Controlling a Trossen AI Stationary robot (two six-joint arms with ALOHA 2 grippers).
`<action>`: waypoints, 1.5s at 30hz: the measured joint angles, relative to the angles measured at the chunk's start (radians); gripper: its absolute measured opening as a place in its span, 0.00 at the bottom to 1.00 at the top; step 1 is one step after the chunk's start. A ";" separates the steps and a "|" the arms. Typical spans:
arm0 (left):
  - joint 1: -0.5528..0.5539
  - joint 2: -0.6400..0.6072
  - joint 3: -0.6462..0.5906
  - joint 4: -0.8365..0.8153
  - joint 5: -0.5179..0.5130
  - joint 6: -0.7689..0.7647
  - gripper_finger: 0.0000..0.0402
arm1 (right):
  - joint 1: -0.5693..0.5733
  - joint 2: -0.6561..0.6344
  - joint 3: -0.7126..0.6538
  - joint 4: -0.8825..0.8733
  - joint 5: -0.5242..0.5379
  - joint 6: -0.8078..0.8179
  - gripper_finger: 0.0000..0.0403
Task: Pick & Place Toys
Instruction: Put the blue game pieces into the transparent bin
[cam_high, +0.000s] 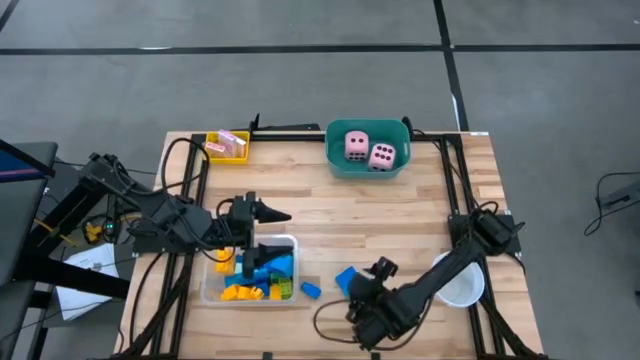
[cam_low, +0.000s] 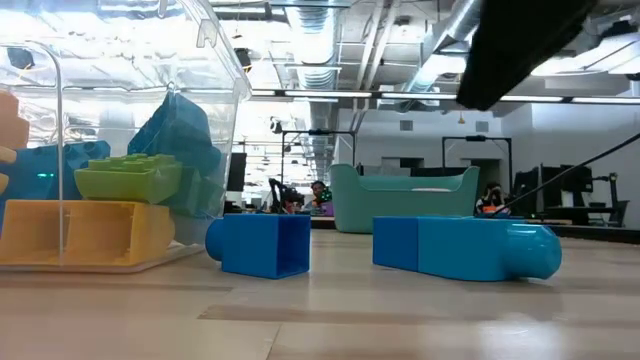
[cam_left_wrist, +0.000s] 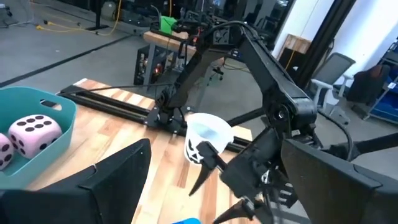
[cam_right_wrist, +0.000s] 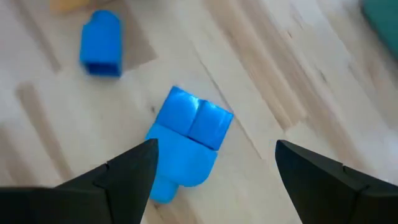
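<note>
A larger blue block (cam_right_wrist: 186, 140) lies flat on the table, with a small blue block (cam_right_wrist: 101, 43) beyond it. Both also show in the low view, the larger block (cam_low: 465, 247) and the small block (cam_low: 262, 243). My right gripper (cam_right_wrist: 216, 148) hangs open above the larger block, slanting down, and touches nothing. A clear tray (cam_high: 212, 292) holds several blue, yellow-orange and green blocks. My left gripper (cam_high: 275, 213) stands open and about level above the tray's far edge, with nothing in it. Two pink dice (cam_high: 368, 150) rest in the teal tub (cam_high: 338, 163).
A white cup (cam_high: 462, 285) stands beside my right arm near the table's right edge. A yellow tray (cam_high: 228, 145) with pink cards sits at the far left. Black rails (cam_high: 300, 128) run along the table's far and side edges. Bare wood lies between tub and clear tray.
</note>
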 joint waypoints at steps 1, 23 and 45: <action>0.000 0.001 0.000 0.004 0.000 0.000 0.89 | -0.006 0.000 -0.001 -0.004 -0.004 0.051 0.78; -0.010 0.000 0.000 0.098 -0.001 -0.019 0.89 | -0.162 0.005 0.000 0.213 -0.296 0.165 0.78; -0.016 0.003 0.000 0.152 -0.002 -0.055 0.88 | -0.111 -0.108 -0.054 0.162 -0.357 0.182 0.78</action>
